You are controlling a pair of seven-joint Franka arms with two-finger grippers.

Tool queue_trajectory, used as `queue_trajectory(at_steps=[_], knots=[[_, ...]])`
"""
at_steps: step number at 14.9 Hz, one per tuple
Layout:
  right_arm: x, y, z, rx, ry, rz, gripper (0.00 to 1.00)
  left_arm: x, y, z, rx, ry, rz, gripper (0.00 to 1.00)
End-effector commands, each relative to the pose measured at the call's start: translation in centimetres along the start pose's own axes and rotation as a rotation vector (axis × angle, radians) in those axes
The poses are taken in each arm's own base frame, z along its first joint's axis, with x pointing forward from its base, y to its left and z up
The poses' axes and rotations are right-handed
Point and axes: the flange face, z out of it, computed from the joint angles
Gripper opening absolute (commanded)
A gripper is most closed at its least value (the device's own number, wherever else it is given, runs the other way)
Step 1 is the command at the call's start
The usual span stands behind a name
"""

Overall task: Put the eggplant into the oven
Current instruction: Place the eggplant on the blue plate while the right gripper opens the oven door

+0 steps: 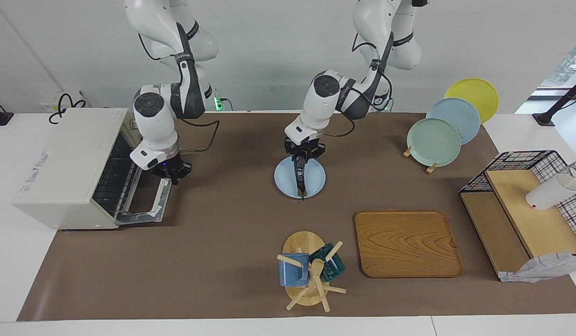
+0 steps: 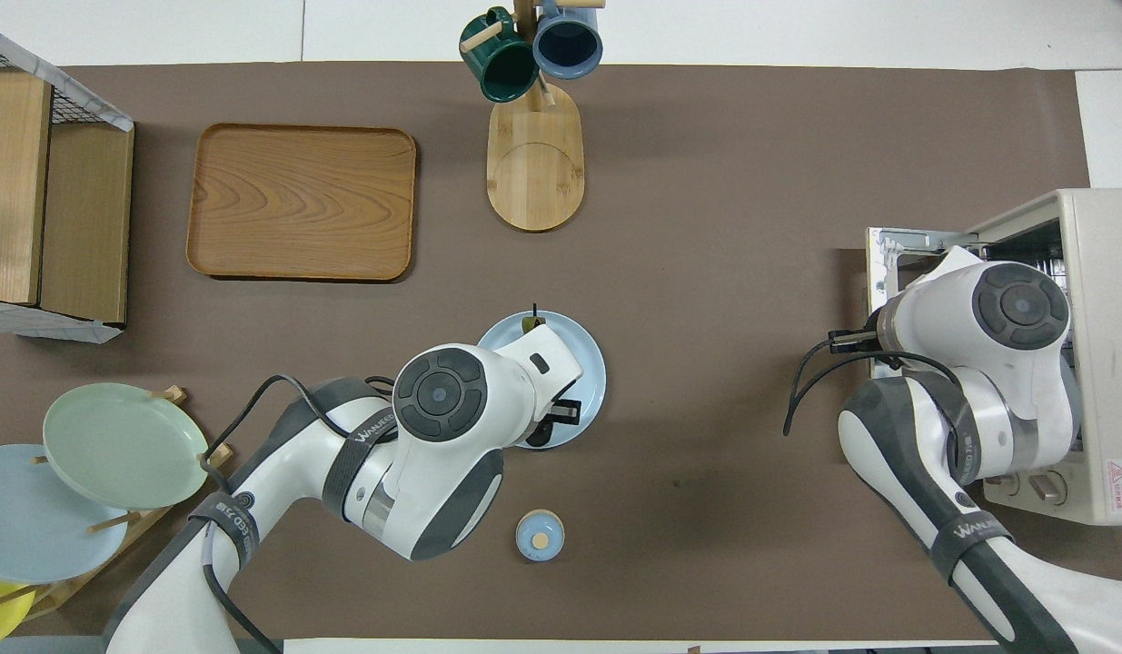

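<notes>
Left gripper point(image 1: 303, 161) is down over the light blue plate point(image 1: 315, 179), jaws straddling the upper end of the eggplant point(image 1: 301, 181). Whether the fingers are pinching it or have let go, I cannot tell from here. The eggplant lies lengthwise along the plate, dark body running away from the robots, its green stem tip point(image 2: 530, 320) poking out at the plate's rim in the overhead view. It looks to be resting on the plate, not hanging free.

Over at the right arm's end, the right gripper point(image 1: 172, 171) has its fingertips pressed together at the top edge of the oven door point(image 1: 150, 205), where the handle should be. The door is swung down nearly flat and the wire rack point(image 1: 111, 186) shows inside the oven point(image 1: 59, 163). So the way in is open.

My read: the step in hand is letting go of the eggplant on the plate. To do it well, open the fingers clear of its sides, so this long, thin piece does not drag or roll. Then lift straight up clear of the rim, and leave the eggplant on the plate. Before going to the oven, wait for the right gripper to clear the door, or the 2 arms crowd each other. A smooth skin could slip, so no jerks.

Small blue lid point(image 2: 540, 536) sits on the mat nearer the robots, well apart from the plate.
</notes>
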Motion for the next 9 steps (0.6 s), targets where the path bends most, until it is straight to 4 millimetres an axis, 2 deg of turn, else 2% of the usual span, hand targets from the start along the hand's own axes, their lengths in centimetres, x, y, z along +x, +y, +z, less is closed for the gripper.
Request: queue_trajectory(at_steps=[1, 2, 5, 9], knots=[[0.6, 1.3, 2.0, 0.016, 0.003, 0.047, 0.00, 0.9, -2.0, -3.9, -0.007, -0.012, -0.001, 1.00], [0.7, 1.2, 2.3, 0.024, 0.009, 0.054, 0.00, 1.7, -3.7, -5.5, -0.003, -0.028, 0.004, 1.00], [0.8, 0.5, 2.4, 0.025, 0.010, 0.044, 0.00, 4.8, -9.9, -11.9, -0.010, -0.052, 0.018, 1.00], [1.3, 0.1, 2.1, 0.025, 0.015, 0.038, 0.00, 7.7, -20.5, -19.1, -0.025, -0.056, 0.033, 1.00]])
